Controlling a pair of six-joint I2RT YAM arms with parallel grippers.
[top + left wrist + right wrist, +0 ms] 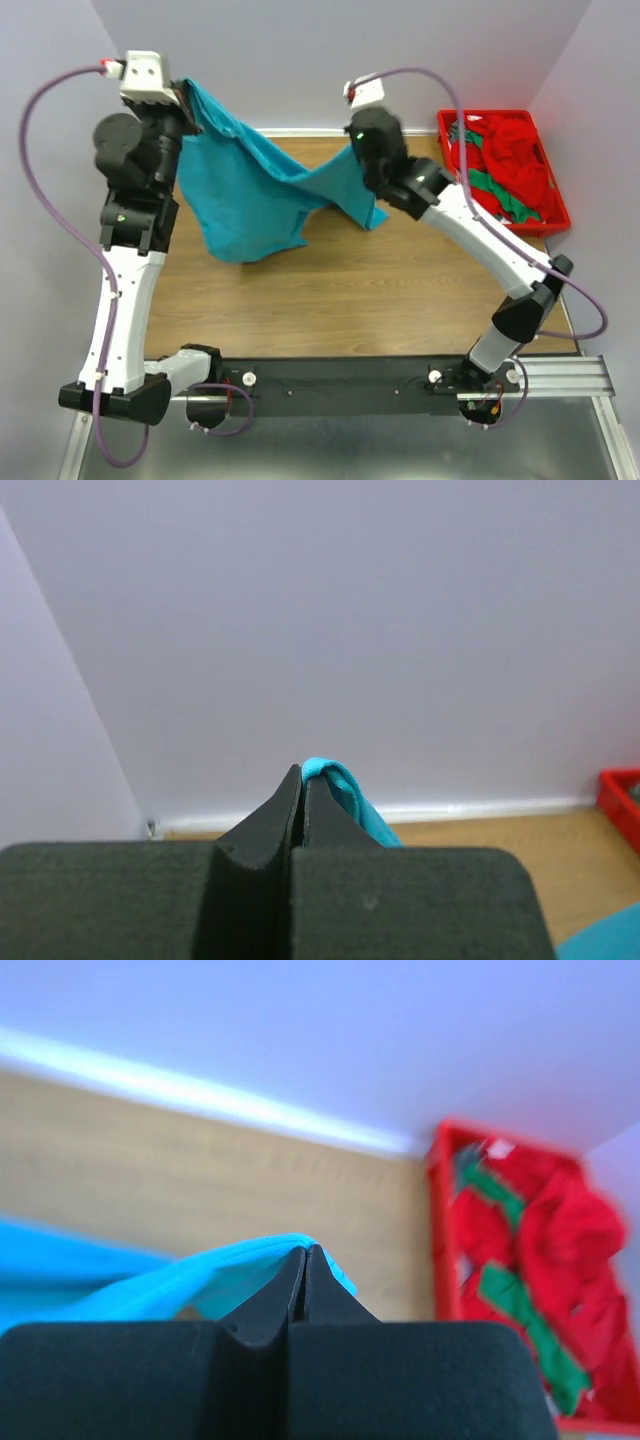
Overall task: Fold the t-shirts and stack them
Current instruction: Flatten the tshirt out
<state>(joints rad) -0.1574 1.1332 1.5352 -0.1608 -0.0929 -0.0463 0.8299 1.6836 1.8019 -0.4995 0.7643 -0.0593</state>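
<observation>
Top external view shows the teal t-shirt (255,195) strung in the air between both arms, over the far half of the bench (350,300). The left hand (188,100) is clamped on one corner, high at the far left. The right hand (352,160) is pinched on another edge near the centre, lower down. Both wrist views agree: fingers pressed together with a fold of teal cloth caught at the tips. The shirt's long axis runs left to right between the two hands, sagging in the middle, and a loose lobe hangs toward the near side. Laying it flat likely turns on that span: the hands would draw apart along that line, then lower together. The other t-shirts (510,165), red and green, lie heaped in the red tray (560,218) at the far right, nearer the right arm.
</observation>
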